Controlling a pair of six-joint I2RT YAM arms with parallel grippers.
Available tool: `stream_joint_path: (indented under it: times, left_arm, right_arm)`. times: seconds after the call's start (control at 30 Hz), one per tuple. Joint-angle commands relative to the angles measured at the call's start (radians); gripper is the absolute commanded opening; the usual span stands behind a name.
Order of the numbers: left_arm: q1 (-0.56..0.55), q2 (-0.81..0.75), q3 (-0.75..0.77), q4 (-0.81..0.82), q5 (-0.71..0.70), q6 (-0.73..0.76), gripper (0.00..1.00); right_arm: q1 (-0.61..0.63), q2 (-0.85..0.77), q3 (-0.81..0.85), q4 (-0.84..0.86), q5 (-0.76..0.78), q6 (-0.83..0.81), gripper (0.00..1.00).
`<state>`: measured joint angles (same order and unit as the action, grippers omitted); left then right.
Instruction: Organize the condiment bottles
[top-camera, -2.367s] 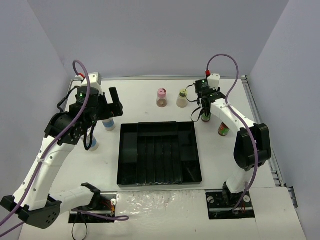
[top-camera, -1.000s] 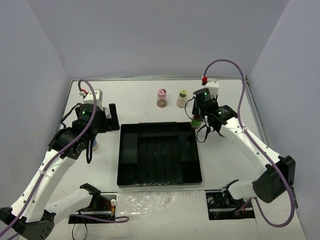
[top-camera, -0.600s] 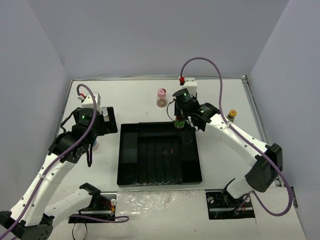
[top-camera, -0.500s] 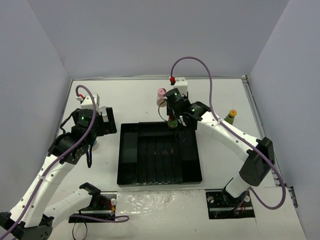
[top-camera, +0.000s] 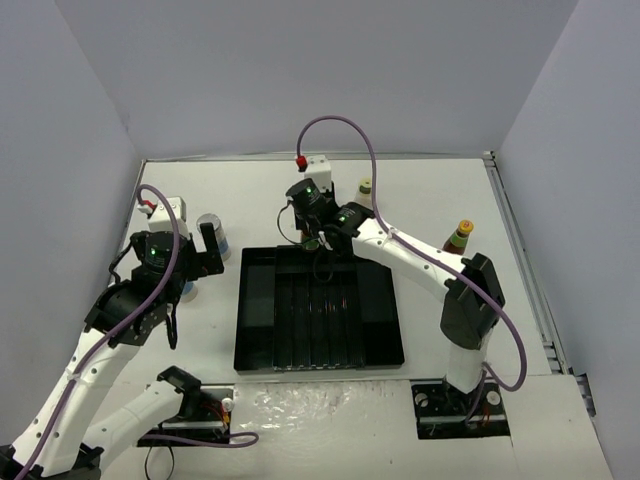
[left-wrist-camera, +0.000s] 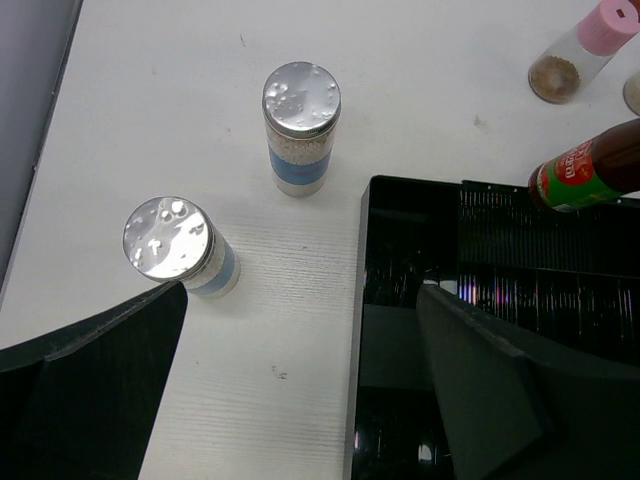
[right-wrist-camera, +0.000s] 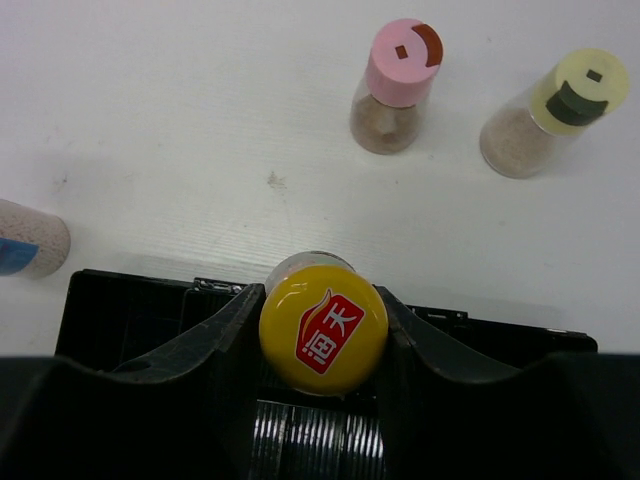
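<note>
My right gripper (top-camera: 314, 243) is shut on a dark green-necked bottle with a yellow cap (right-wrist-camera: 323, 327), held over the back edge of the black tray (top-camera: 252, 330). The bottle shows tilted in the left wrist view (left-wrist-camera: 590, 170). An orange-capped bottle (top-camera: 458, 237) stands right of the tray. The pink-capped bottle (right-wrist-camera: 398, 85) and the yellow-green-capped bottle (right-wrist-camera: 555, 110) stand behind the tray. Two silver-lidded shakers (left-wrist-camera: 301, 140) (left-wrist-camera: 180, 245) stand left of the tray. My left gripper (left-wrist-camera: 300, 400) is open and empty above the tray's left edge, nearer than the shakers.
The tray (left-wrist-camera: 500, 300) has several narrow slots in the middle and wider side compartments. Grey walls close in the white table on the left, back and right. The right arm reaches across the tray's back right corner.
My right gripper has carried the yellow-capped bottle from the table's right side leftward along the tray's back edge. My left arm has drawn back, uncovering a shaker.
</note>
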<state>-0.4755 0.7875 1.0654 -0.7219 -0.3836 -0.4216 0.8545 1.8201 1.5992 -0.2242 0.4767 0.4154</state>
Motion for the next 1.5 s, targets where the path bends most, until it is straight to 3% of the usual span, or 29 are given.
stream_joint_path:
  times: [0.0, 0.57, 1.3, 1.37, 1.47]
  left_arm:
    - [0.006, -0.029, 0.024, 0.027, -0.041, 0.023, 0.97]
    - [0.007, -0.057, -0.028, 0.025, -0.053, 0.020, 0.97]
    - [0.006, -0.067, -0.058, 0.022, -0.060, 0.021, 0.97]
    - [0.006, -0.068, -0.059, 0.022, -0.060, 0.023, 0.97]
    - [0.006, -0.067, -0.059, 0.023, -0.060, 0.023, 0.97]
  right_arm:
    - [0.030, 0.008, 0.085, 0.144, 0.024, 0.003, 0.00]
    - [0.133, 0.033, 0.073, 0.129, 0.094, 0.032, 0.00]
    - [0.147, 0.045, 0.003, 0.126, 0.133, 0.060, 0.00]
    - [0.146, 0.053, 0.002, 0.126, 0.132, 0.065, 0.03]
    - [0.146, 0.055, -0.001, 0.126, 0.134, 0.066, 0.24]
